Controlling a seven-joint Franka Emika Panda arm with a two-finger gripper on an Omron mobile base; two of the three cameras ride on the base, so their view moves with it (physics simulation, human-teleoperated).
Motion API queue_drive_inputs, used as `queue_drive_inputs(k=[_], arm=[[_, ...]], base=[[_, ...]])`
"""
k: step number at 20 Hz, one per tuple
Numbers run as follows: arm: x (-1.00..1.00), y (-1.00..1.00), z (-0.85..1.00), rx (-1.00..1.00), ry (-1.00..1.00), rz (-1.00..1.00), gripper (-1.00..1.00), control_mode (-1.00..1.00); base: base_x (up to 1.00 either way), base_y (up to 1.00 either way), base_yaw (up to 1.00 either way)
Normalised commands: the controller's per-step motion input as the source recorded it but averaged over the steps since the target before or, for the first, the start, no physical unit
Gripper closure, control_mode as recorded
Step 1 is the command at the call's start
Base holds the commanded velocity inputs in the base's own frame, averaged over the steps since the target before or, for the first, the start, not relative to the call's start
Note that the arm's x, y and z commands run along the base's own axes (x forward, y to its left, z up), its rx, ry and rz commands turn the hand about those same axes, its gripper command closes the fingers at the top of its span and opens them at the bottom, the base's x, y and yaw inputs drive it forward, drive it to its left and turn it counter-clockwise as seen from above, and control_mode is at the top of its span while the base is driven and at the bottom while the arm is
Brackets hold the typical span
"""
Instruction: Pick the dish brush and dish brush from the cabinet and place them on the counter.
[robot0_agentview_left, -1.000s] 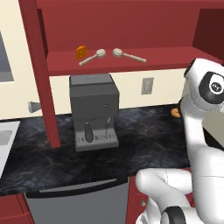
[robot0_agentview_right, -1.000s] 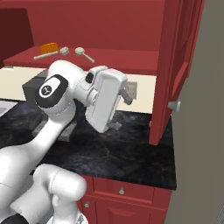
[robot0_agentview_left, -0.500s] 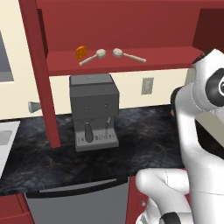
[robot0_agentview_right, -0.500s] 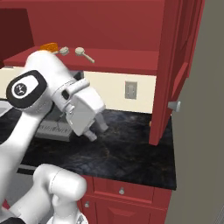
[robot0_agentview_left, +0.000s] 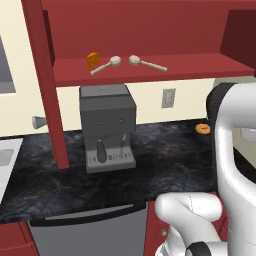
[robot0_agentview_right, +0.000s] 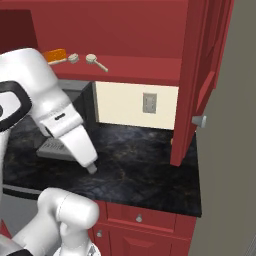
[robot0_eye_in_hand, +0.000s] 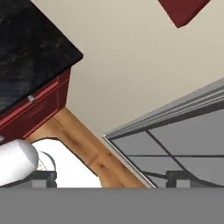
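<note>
On the cabinet (robot0_agentview_left: 150, 70) shelf we list two dish brushes (robot0_agentview_left: 106, 65) (robot0_agentview_left: 147, 63), heads nearly meeting, beside an orange block (robot0_agentview_left: 92, 59); counter (robot0_agentview_left: 165, 150) awaits them. Our gripper, jaws wide and empty, is swung away.

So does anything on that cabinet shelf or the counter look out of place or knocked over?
Nothing stands out. Both dish brushes lie flat on the cabinet shelf beside a small orange block. The coffee machine stands upright on the counter, with a small round orange thing further right.
</note>
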Motion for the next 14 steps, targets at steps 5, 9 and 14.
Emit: queue_drive_inputs(k=[5,9,14], arm=[[0.22,0.41,-0.02,0.08,-0.16,0.28,-1.00,-1.00],[0.36,0.01,0.01,0.12,-0.07,0.26,-1.00,-1.00],[0.13,0.04,-0.16,0.02,0.06,0.37,-1.00,-1.00]], base=[[0.00,0.00,0.00],[0.00,0.00,0.00],[0.00,0.00,0.00]])
